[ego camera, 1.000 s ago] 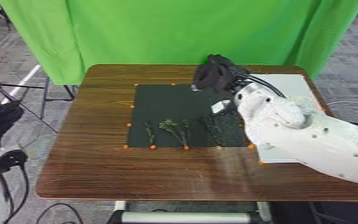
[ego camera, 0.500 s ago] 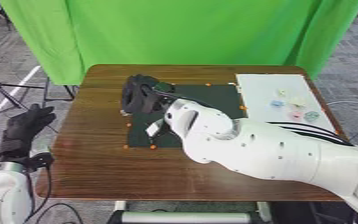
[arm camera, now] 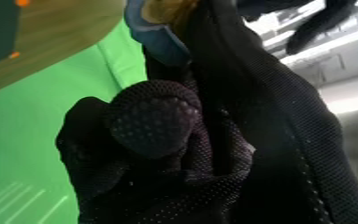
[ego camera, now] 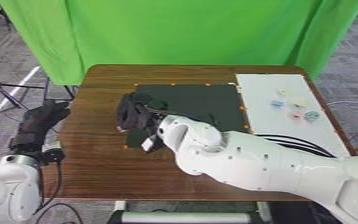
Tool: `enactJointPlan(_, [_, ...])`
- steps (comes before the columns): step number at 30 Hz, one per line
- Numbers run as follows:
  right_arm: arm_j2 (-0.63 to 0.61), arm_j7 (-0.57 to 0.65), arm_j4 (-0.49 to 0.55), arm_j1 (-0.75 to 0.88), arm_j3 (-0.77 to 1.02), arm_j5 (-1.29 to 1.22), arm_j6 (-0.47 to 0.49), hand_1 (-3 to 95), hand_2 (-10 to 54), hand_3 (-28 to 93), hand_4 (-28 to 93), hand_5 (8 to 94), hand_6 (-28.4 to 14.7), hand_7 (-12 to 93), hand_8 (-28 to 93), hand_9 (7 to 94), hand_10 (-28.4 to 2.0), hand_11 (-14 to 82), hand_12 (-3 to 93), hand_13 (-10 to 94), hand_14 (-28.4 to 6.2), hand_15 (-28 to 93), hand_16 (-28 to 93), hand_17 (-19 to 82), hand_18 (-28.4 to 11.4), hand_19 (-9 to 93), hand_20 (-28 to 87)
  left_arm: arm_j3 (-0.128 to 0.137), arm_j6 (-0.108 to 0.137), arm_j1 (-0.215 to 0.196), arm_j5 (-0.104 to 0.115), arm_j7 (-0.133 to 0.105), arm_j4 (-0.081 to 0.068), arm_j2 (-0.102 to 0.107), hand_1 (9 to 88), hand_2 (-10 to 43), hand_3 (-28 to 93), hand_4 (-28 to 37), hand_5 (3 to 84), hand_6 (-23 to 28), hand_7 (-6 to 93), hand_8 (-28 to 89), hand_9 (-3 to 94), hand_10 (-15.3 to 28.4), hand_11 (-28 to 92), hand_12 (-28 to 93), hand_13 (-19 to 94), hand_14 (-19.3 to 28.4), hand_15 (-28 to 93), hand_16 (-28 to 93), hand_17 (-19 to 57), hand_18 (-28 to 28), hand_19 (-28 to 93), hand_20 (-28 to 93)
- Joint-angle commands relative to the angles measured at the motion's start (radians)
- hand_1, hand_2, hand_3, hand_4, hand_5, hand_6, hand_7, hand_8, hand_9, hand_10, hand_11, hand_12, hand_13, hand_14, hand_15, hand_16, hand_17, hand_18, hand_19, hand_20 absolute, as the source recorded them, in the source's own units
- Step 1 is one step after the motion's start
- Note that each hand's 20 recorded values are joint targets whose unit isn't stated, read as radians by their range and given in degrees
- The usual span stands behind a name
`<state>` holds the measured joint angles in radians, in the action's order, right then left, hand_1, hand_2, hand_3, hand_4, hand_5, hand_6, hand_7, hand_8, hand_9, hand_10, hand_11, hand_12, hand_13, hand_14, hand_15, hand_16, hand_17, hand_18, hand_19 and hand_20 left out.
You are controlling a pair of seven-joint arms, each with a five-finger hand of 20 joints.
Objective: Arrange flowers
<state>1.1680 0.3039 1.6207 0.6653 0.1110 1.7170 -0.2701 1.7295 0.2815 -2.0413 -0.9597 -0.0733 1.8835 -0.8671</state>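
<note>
Right hand [ego camera: 133, 114] was seen over the left part of the dark mat [ego camera: 189, 95], by its left edge, back of the black glove uppermost. The hand was a little open. In the wrist view a curved blue-grey thing with a yellow-brown middle [arm camera: 153, 36] was noted against the glove; whether it was gripped could not be made out.

Right arm [ego camera: 246, 157] was stretched across the table from the right, the near part of the mat hidden beneath it. To the right of the hand, a thin dark stem [ego camera: 213, 118] was partly seen on the mat. Mat edges were marked by small orange dots.

On the right side of the table, a white sheet [ego camera: 264, 122] was laid beside the mat. Five small flower heads were spread on it: pale green [ego camera: 282, 92] farthest, then blue [ego camera: 277, 103] at left and cream [ego camera: 298, 103] at right; pink [ego camera: 295, 115] and blue-green [ego camera: 311, 116] were set nearer, side by side.

Left hand [ego camera: 42, 120] was held off the table's left side, fingers loosely extended. Beyond the far edge, a green cloth [ego camera: 184, 35] was hung.
</note>
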Motion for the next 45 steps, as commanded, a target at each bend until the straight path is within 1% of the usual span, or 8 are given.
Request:
enactJointPlan(1, [0.037,0.008,-0.035,0.004,-0.007,0.043,0.013,62.4,-9.5,57,-14,79.8,3.0,19,6,83.6,-9.7,2.2,29.8,89,-1.9,59,31,61,-11.3,93,52,-0.012,-0.022,0.005,-0.007,0.008,0.011,-0.009,24.7,32.2,60,-28.3,50.6,6.2,14.4,-8,49.6,16.5,21,7,35,17.9,17,-5,3.8,12.2,19,12])
enactJointPlan(6, [0.041,0.017,-0.053,0.005,-0.020,0.044,0.033,62.2,-9.5,57,-14,79.1,3.2,19,6,82.8,-9.4,1.7,29.2,89,-1.9,59,31,61,-11.3,93,53,-0.027,-0.028,0.013,-0.008,0.009,0.009,-0.014,24.5,32.1,60,-28.3,50.6,6.2,14.5,-8,50.0,16.6,22,7,36,18.0,18,-5,3.6,12.4,20,12])
enactJointPlan(10, [0.047,0.027,-0.078,0.001,-0.036,0.072,0.016,61.7,-9.5,57,-14,78.5,3.3,19,5,82.0,-9.2,1.4,28.4,89,-1.8,59,31,61,-11.3,93,53,-0.038,-0.048,0.019,-0.026,0.014,0.008,-0.019,24.6,30.2,60,-28.3,50.3,6.2,14.5,-8,50.0,16.6,22,7,36,18.4,18,-5,3.5,12.4,20,12])
enactJointPlan(14, [0.049,0.031,-0.105,-0.013,-0.056,0.100,0.000,61.4,-9.5,57,-14,78.1,3.4,18,5,81.8,-9.1,1.3,27.6,89,-1.8,59,31,61,-11.3,93,53,-0.040,-0.057,0.020,-0.035,0.016,0.009,-0.019,25.2,29.1,60,-28.3,50.2,6.1,14.5,-8,49.9,16.7,22,7,36,18.5,19,-5,3.4,12.5,20,12])
enactJointPlan(26, [0.044,0.039,-0.134,-0.022,-0.065,0.133,-0.006,60.6,-9.5,57,-14,77.3,3.6,18,4,79.9,-8.9,2.1,25.0,88,-1.9,59,30,60,-11.3,93,53,-0.041,-0.056,0.021,-0.029,0.008,0.012,-0.022,25.3,27.4,60,-28.3,50.1,6.2,14.4,-8,50.0,16.8,22,7,36,18.7,19,-5,3.3,12.5,20,12])
enactJointPlan(33, [0.038,0.046,-0.128,-0.024,-0.056,0.129,0.016,59.2,-9.5,58,-14,75.3,3.6,17,4,77.4,-8.5,3.6,23.0,88,-1.9,59,30,60,-11.2,93,52,-0.047,-0.073,0.033,-0.031,0.014,0.006,-0.023,25.2,24.3,60,-28.3,49.9,6.2,14.6,-8,50.0,16.8,22,7,37,18.7,19,-5,3.3,12.6,20,12])
enactJointPlan(38, [0.030,0.053,-0.118,-0.021,-0.040,0.104,0.053,56.3,-9.5,58,-14,71.3,2.2,15,7,70.9,-10.8,9.3,17.1,87,-2.0,59,30,59,-10.8,93,51,-0.040,-0.079,0.027,-0.032,0.015,0.008,-0.025,25.0,22.3,60,-28.3,49.8,6.3,14.6,-8,50.0,16.9,22,8,37,18.8,19,-5,3.2,12.6,20,12])
enactJointPlan(45, [0.026,0.047,-0.114,-0.025,-0.040,0.106,0.061,54.5,-9.5,58,-14,68.0,2.7,16,7,67.2,-11.2,9.5,16.0,86,-1.7,59,29,58,-10.9,93,51,-0.040,-0.081,0.028,-0.034,0.014,0.009,-0.026,25.3,21.2,60,-28.3,49.7,6.3,14.6,-8,50.1,16.9,23,8,37,19.0,20,-5,3.2,12.7,20,12])
